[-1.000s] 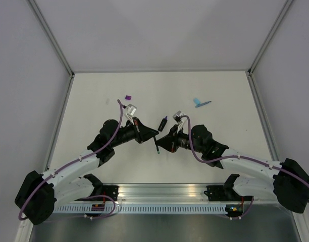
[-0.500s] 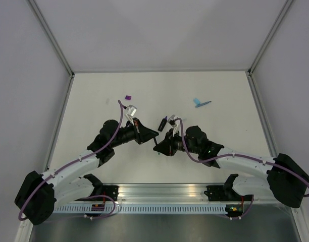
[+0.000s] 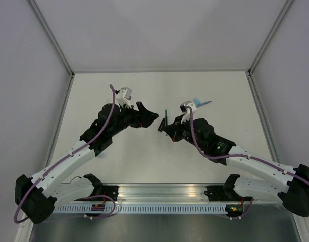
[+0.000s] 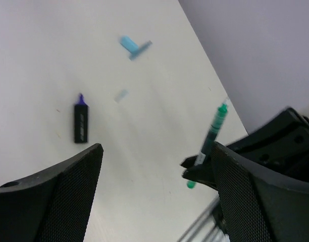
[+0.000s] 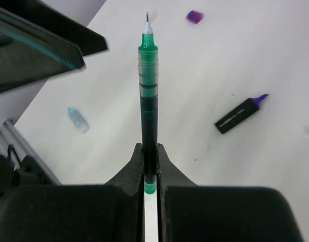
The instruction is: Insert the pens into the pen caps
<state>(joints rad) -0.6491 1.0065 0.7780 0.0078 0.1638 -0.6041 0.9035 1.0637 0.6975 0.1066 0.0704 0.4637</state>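
My right gripper (image 5: 149, 149) is shut on the lower end of a thin dark-green pen (image 5: 148, 91), whose bare tip points away from the jaws. From above, this pen (image 3: 164, 118) hangs between my right gripper (image 3: 169, 126) and my left gripper (image 3: 149, 115). The left gripper (image 4: 157, 149) stands open and empty, with the green pen (image 4: 213, 134) beside its right finger. A black marker with a purple tip (image 5: 240, 115) (image 4: 81, 123) lies on the table. A purple cap (image 5: 195, 16) and a light-blue cap (image 5: 77, 120) lie apart from it. A light-blue highlighter (image 4: 127, 44) touches a thin blue pen (image 4: 143, 48).
The highlighter (image 3: 197, 102) and the blue pen (image 3: 205, 104) lie at the back right of the white table (image 3: 220, 91). A metal rail (image 3: 159, 194) runs along the near edge. Grey walls close in the table on three sides.
My left gripper has opened, letting go of the green pen, and swung up toward the back. My right gripper has closed on the pen and carried it up and back.
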